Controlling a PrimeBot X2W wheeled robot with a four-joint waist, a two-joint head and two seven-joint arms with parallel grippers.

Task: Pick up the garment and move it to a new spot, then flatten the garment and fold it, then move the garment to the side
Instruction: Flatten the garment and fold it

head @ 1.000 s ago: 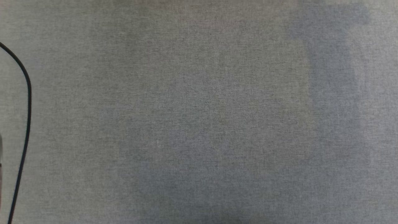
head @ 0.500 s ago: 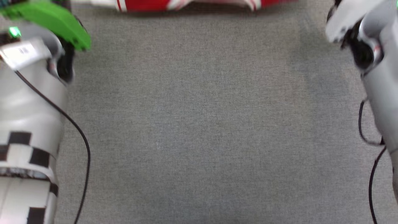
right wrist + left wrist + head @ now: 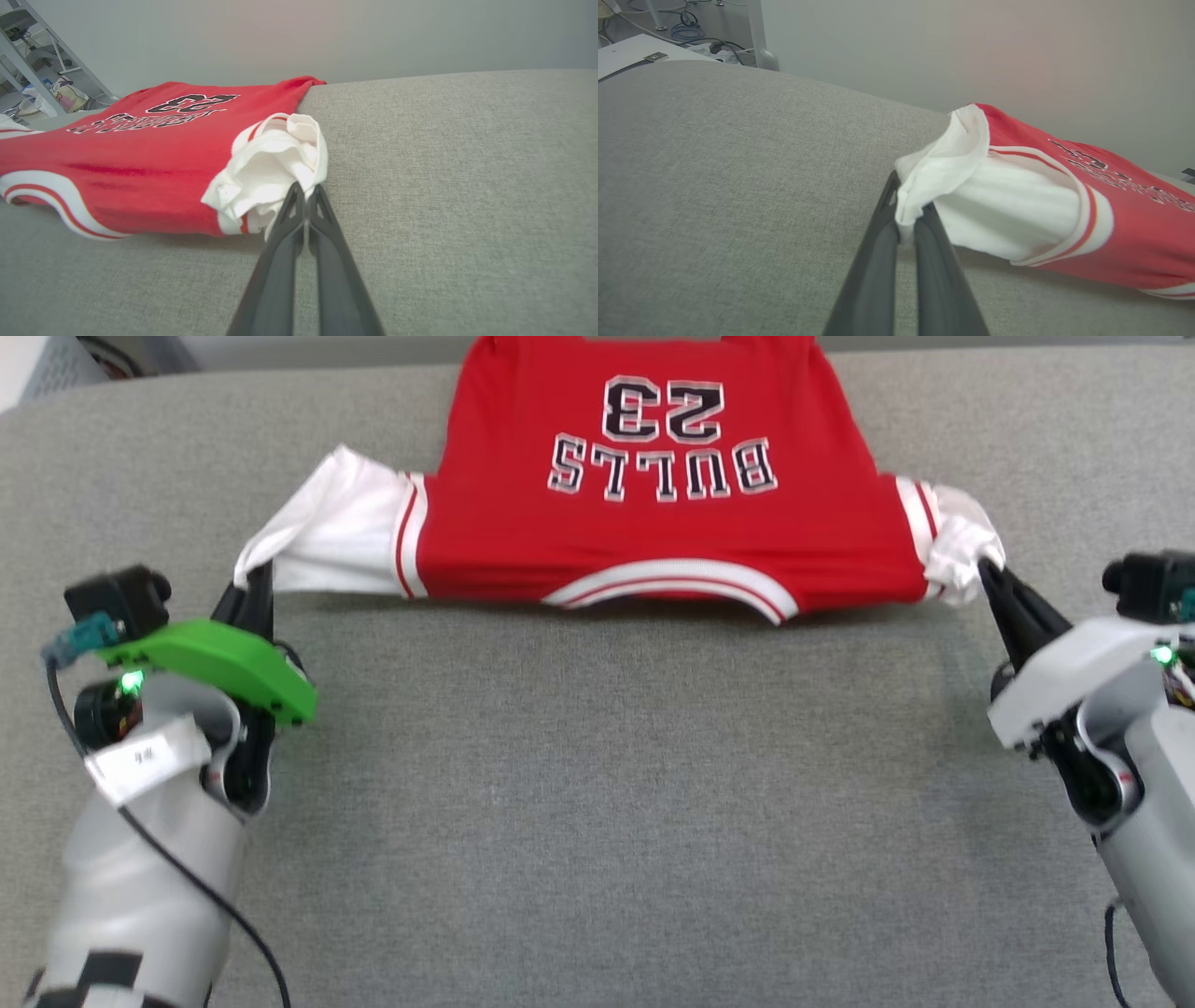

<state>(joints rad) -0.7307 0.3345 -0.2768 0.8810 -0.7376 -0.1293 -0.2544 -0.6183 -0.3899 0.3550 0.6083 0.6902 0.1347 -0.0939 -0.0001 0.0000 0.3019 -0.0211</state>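
Garment lies print side up at the far side of the grey worktop, stretched between two shut pincers.

It looks light, soft and limp, so it likely handles best from two spread points such as the sleeve ends; thin cloth may slip from a narrow pinch. The left pincer is clamped on the end of the white sleeve on its side, and the right pincer on the bunched sleeve opposite. Half a second earlier the head view had just a red strip at its top edge, and a second earlier bare grey cloth. The whole picture has shifted, so the camera has moved.
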